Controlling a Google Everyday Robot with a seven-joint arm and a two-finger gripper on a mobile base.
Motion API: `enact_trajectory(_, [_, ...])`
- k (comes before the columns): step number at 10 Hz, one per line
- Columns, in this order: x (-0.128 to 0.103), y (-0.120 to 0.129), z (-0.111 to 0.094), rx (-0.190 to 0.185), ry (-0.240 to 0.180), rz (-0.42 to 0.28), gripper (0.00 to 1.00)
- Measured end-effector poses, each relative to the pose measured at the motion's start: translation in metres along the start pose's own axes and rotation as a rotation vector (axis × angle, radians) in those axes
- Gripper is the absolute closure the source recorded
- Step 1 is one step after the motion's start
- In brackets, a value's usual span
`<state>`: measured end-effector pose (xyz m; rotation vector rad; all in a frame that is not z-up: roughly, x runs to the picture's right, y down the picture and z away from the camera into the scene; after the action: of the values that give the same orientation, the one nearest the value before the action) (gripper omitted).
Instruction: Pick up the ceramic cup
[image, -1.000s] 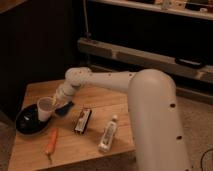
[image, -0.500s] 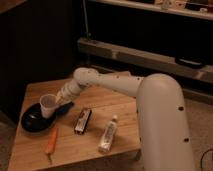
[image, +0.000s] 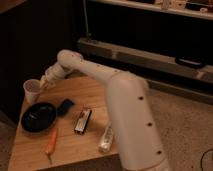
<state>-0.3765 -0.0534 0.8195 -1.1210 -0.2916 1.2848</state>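
Observation:
The small white ceramic cup (image: 31, 90) is upright and held in the air at the table's left edge, above and just behind the round black dish (image: 37, 116). My gripper (image: 41, 86) is at the end of the white arm (image: 85, 67), which reaches left across the table. The gripper is pressed against the cup's right side and shut on it. The cup's lower part looks darker and partly shaded.
On the wooden table (image: 95, 97) lie a blue item (image: 65, 106) beside the dish, a dark flat packet (image: 82, 121), an orange carrot-like object (image: 51, 142) and a white bottle (image: 106, 138) near the front edge. Dark shelving stands behind.
The cup has moved up and to the left with the gripper, away from the spot over the black dish. The black dish has shifted slightly right; the other items on the table have not moved.

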Motion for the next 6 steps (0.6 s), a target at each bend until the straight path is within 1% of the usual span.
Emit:
enact_trajectory(1, [-0.015, 0.002, 0.002, 0.014, 0.011, -0.006, 1.0])
enact_trajectory(2, [-0.03, 0.002, 0.006, 0.037, 0.033, -0.013, 1.0])
enact_trajectory(3, [-0.038, 0.007, 0.009, 0.054, 0.049, -0.025, 1.0])
enact_trajectory(6, [-0.05, 0.016, 0.012, 0.085, 0.073, -0.052, 1.0])
